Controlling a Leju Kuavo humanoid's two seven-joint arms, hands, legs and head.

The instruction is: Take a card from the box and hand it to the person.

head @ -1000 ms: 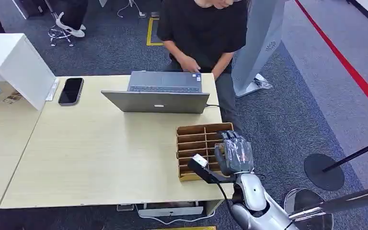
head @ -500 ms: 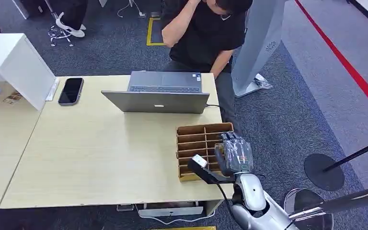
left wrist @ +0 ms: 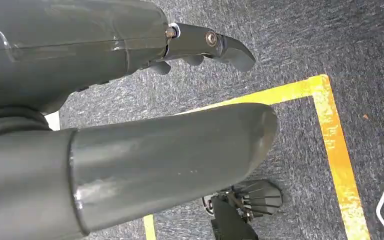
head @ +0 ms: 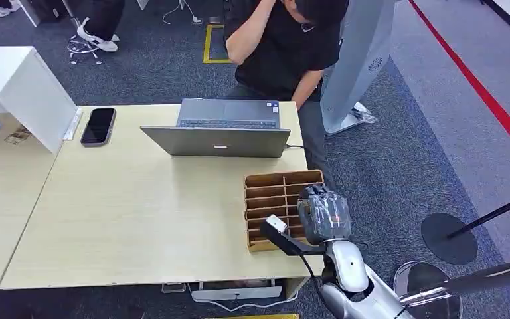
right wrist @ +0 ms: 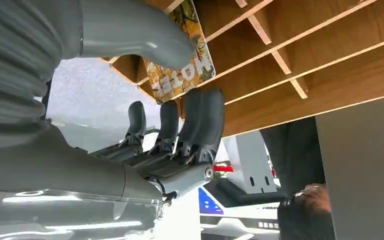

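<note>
— Where is our right robot hand [head: 323, 214]?
— Over the right side of the box [head: 270, 194] on the desk [head: 139, 212]; the thumb [right wrist: 140, 32] lies against the card [right wrist: 182, 65], the fingers [right wrist: 200, 117] curl just beside its edge; we cannot tell whether it grips.
— And our left robot hand [left wrist: 130, 125]?
— Hanging over carpet [left wrist: 300, 50], fingers apart, holding nothing; the person [head: 285, 46] sits beyond the laptop [head: 222, 129], well past the right robot hand.
</note>
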